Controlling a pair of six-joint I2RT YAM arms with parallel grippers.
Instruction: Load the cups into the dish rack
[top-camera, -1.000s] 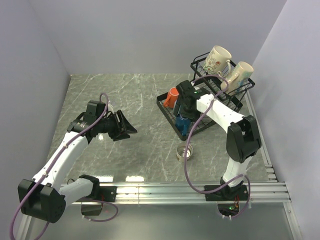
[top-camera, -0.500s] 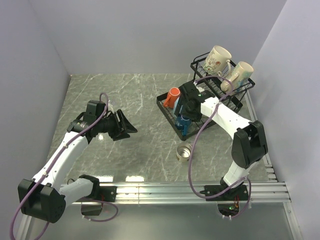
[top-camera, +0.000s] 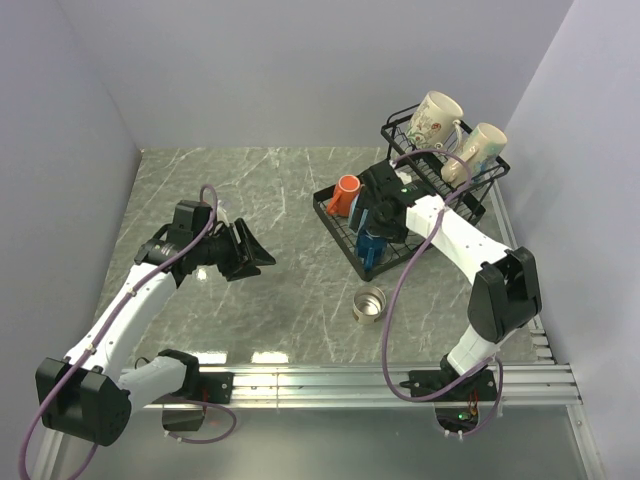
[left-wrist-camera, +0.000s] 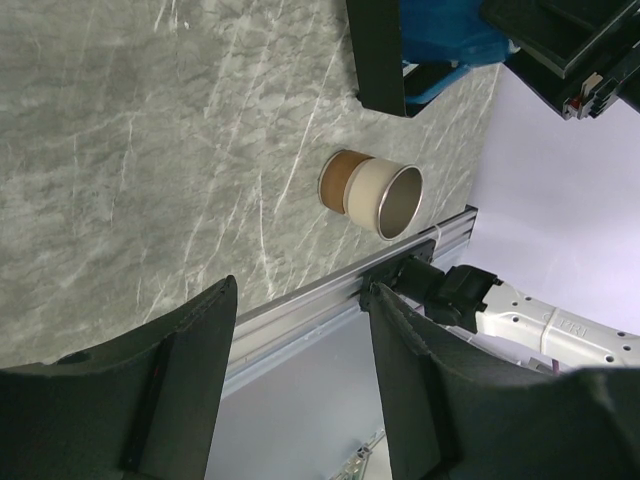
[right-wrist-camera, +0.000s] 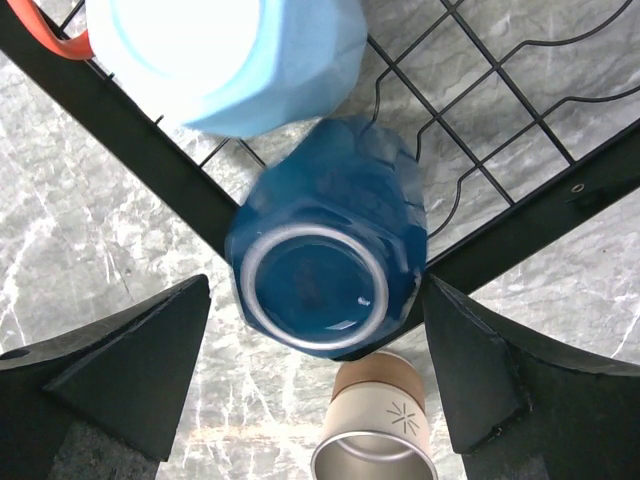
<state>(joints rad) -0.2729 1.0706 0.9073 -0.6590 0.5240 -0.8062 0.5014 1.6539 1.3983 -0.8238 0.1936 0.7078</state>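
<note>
The black wire dish rack (top-camera: 420, 238) stands at the back right. Its upper basket holds a floral cream mug (top-camera: 433, 118) and a cream mug (top-camera: 480, 148) with a blue-green pattern. An orange mug (top-camera: 346, 193) lies in the lower tray. A dark blue mug (right-wrist-camera: 325, 240) stands base up at the tray's near corner, beside a light blue mug (right-wrist-camera: 225, 55). My right gripper (right-wrist-camera: 315, 300) hangs open over the dark blue mug, one finger on each side. The steel cup (top-camera: 369, 303) stands upright on the table. My left gripper (top-camera: 255, 255) hovers open and holds nothing, left of centre.
Grey marble tabletop with purple walls on three sides. An aluminium rail (top-camera: 330, 380) runs along the near edge by the arm bases. The steel cup (left-wrist-camera: 372, 193) stands just in front of the rack's near corner (left-wrist-camera: 378, 60).
My right gripper has opened wider and drawn up and back from the dark blue mug, which stays in the rack's near corner. The left arm has not moved.
</note>
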